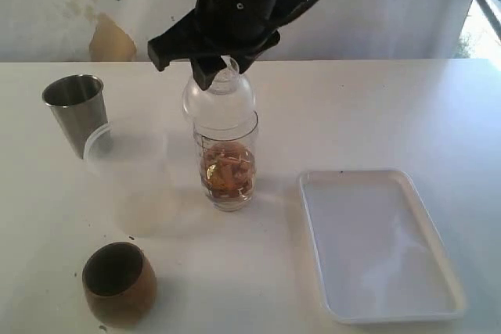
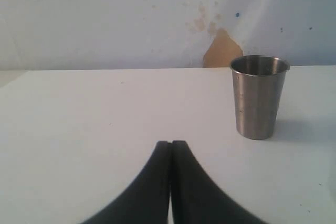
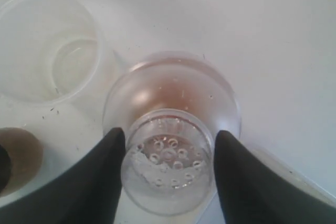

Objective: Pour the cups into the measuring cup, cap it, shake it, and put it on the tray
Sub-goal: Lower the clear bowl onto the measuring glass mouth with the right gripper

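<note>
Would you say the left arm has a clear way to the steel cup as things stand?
Probably yes. The left gripper, shut, faces the steel cup across bare table, with nothing between them. It would need to open first.

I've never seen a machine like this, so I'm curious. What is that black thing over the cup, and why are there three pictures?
It is a robot with two arms, each ending in a two-fingered claw. One picture looks at the whole table from outside. The other two come from small cameras on the robot's wrists.

On the white table stand a steel cup, a frosted plastic cup, a brown wooden cup, a white tray, and a clear measuring cup with brownish stuff inside.

The black thing is the right claw. It grips the knob of the clear dome lid, which is just above the measuring cup. The left claw is shut and empty, low near the steel cup.
</note>
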Controlling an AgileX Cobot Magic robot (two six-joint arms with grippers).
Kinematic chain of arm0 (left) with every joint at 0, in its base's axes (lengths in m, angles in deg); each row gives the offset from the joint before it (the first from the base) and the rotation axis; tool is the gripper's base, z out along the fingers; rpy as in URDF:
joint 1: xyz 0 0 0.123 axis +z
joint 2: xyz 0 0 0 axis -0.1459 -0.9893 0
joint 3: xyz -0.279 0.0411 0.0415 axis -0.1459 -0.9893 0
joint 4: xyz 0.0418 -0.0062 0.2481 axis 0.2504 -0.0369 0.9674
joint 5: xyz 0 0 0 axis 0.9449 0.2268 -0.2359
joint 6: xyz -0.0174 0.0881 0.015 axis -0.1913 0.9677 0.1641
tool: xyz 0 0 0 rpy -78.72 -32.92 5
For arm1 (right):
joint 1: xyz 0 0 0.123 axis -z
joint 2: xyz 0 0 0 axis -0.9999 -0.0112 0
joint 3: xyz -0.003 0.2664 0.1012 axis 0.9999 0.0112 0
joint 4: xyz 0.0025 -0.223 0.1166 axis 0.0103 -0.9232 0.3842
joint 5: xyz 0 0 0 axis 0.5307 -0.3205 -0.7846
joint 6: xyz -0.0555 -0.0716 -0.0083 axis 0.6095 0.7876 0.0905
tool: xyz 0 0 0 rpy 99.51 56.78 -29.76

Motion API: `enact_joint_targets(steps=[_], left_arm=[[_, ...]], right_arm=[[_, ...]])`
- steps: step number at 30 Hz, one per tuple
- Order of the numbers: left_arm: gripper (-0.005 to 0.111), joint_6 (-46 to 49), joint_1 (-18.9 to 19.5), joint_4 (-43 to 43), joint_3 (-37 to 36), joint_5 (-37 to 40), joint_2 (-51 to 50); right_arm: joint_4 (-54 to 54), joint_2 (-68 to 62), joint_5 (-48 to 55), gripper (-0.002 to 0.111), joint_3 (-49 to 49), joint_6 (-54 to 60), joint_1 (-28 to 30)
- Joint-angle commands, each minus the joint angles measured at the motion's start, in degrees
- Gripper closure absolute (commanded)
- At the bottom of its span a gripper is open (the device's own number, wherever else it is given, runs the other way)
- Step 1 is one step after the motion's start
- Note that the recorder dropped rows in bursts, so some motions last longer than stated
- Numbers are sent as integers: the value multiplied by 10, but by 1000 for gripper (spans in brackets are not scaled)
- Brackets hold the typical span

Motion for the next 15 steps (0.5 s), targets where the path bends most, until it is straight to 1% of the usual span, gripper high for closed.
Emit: enact_joint_targets(steps=[1,6,15], left_arm=[[107,0,-2,0,-3,-5,2],[107,0,-2,0,-3,-5,2],[107,0,-2,0,-3,-5,2]], right_arm=[[-6,-13,-1,108,-6,-5,17],[-6,-15,-1,108,-6,-5,27],[0,-18,-1,108,-6,-5,28]])
